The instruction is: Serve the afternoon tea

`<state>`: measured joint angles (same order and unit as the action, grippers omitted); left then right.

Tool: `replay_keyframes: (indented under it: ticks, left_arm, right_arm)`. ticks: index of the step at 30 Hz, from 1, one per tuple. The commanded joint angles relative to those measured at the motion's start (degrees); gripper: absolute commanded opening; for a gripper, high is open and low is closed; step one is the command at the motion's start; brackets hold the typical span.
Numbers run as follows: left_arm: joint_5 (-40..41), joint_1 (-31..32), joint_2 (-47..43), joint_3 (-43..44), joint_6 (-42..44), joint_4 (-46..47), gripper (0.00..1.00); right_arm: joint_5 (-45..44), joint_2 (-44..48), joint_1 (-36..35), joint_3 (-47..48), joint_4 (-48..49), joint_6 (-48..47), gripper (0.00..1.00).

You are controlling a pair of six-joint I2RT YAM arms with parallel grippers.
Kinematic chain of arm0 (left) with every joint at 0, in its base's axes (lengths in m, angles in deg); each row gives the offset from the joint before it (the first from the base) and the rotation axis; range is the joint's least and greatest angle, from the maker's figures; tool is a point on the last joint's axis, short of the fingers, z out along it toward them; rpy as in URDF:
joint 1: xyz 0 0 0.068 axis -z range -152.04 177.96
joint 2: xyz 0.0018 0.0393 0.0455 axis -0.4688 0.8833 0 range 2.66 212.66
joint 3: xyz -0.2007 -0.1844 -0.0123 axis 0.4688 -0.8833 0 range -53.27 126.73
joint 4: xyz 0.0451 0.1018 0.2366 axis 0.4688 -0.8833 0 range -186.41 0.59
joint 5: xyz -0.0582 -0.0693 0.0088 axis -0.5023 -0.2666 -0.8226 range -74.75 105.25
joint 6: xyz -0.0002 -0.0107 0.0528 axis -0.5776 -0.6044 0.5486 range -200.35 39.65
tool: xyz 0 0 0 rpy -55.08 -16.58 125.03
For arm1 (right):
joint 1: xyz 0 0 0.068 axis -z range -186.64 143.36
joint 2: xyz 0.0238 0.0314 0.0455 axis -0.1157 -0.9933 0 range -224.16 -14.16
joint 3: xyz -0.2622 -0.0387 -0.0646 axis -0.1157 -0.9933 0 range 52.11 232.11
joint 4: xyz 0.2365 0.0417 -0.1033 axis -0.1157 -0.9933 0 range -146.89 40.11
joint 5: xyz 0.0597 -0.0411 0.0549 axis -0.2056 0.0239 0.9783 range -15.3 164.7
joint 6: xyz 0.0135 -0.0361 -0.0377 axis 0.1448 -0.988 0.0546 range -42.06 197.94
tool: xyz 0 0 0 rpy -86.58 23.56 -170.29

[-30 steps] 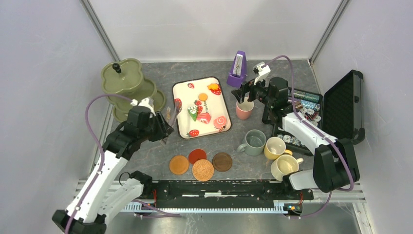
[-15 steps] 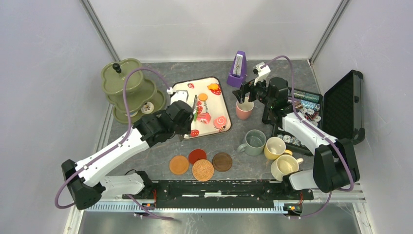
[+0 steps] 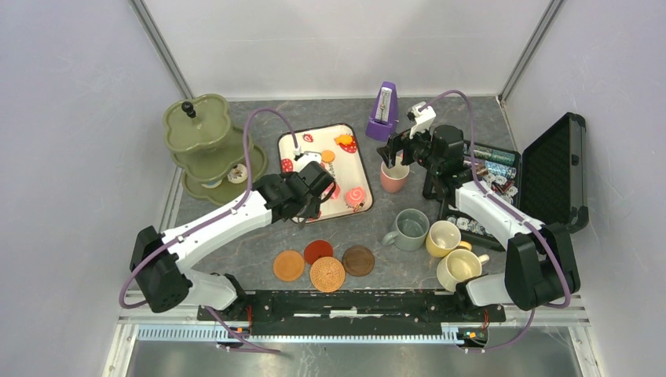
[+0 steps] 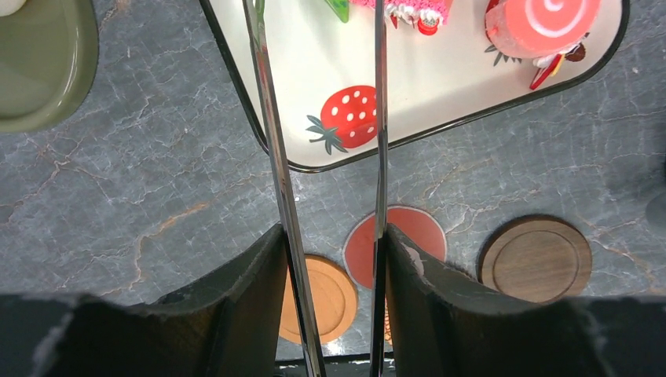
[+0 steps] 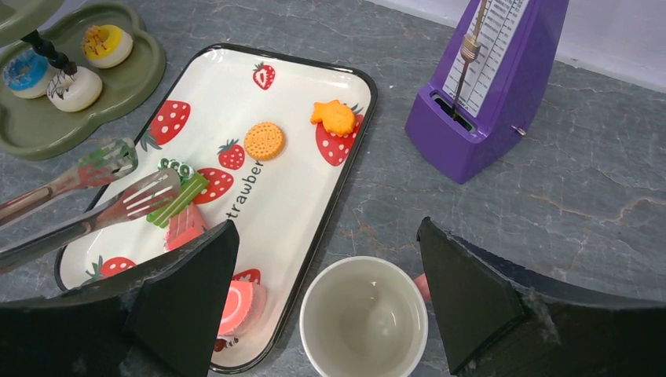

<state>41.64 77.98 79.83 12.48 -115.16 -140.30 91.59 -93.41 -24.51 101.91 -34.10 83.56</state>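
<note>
**While three pastries sit on the stand, mugs and coasters wait**

Although the olive-green scalloped tiered stand (image 3: 206,145) at the far left already carries a yellow-iced toy pastry (image 5: 110,45), a blue-iced one (image 5: 27,71) and a white one (image 5: 72,88) on its lower tier, the serving looks to me well short of halfway. On the white strawberry-print tray (image 4: 471,86) just beside the stand lie a round orange biscuit (image 5: 263,140), an orange fish-shaped piece (image 5: 333,116), a green slice, a pink slice (image 5: 179,200) and a pink swirl roll (image 4: 542,20).

The left gripper (image 4: 330,290) is clamped on slim metal tongs (image 4: 380,157), whose parted tips hang just beside the green slice without pinching it.

Four round coasters (image 3: 327,274) lie bare near the arm bases. No mug stands on one: the grey-green mug (image 3: 410,229), yellow mug (image 3: 444,237) and cream mug (image 3: 459,269) cluster at the right. The pink mug (image 3: 393,179) stands beside the tray's right edge, and the right gripper (image 5: 326,232) hangs over it with fingers spread wide, holding nothing.
</note>
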Motion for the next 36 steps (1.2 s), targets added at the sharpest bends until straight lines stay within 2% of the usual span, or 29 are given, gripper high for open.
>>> replay_keyframes:
  ticks: [1, 16, 36]
  left_arm:
    - [0.3, 0.4, 1.5, 2.2, 0.3, 1.3, 0.54]
    - [2.4, 0.4, 7.9, 2.8, -0.9, 1.2, 0.49]
    - [6.7, 0.4, 7.3, 6.6, 0.6, -1.2, 0.28]
  right_arm:
    - [-0.8, 1.7, 0.3, 2.1, 1.0, -1.2, 0.92]
    - [-1.2, 1.6, 0.3, 2.2, 0.7, -1.2, 0.92]
    - [-1.3, 1.7, 0.3, 2.2, 0.8, -1.1, 0.92]
